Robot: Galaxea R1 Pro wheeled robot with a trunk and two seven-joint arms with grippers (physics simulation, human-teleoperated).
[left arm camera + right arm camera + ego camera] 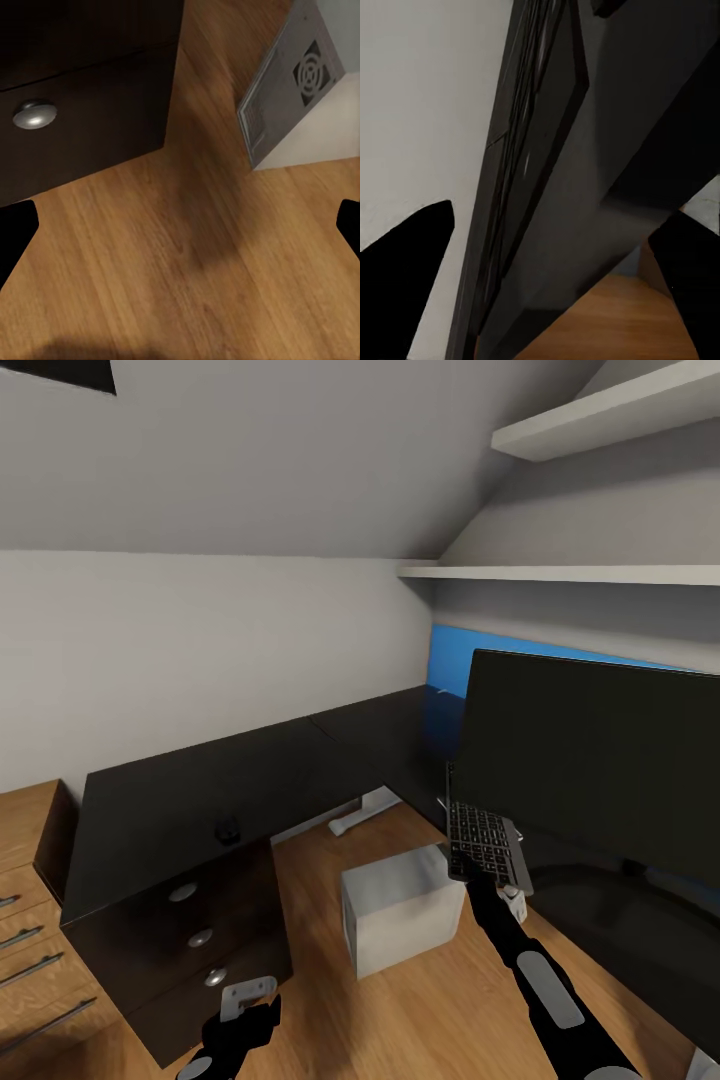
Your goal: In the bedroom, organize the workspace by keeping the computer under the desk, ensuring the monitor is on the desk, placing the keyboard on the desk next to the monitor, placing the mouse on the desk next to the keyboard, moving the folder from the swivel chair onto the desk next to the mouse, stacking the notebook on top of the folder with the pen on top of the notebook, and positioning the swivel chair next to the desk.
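My right gripper point(472, 876) is shut on the near end of the grey keyboard point(484, 843), which hangs tilted in the air beside the left edge of the wide black monitor point(600, 760). In the right wrist view the keyboard point(521, 195) runs edge-on between the two fingers of this gripper point(551, 289). The monitor stands on the black desk point(170, 800). A small black mouse point(228, 830) lies on the desk's left wing. The grey computer point(400, 905) sits on the floor beside the drawers. My left gripper point(180, 229) hangs open over the wooden floor, low in the head view point(243, 1015).
Three black drawers with silver knobs point(200, 937) are under the desk's left wing, and a light wooden cabinet point(25, 920) stands left of them. A white desk foot point(360, 815) rests on the floor. Shelves point(560, 572) hang above, and a bright blue surface point(450, 660) shows behind the monitor.
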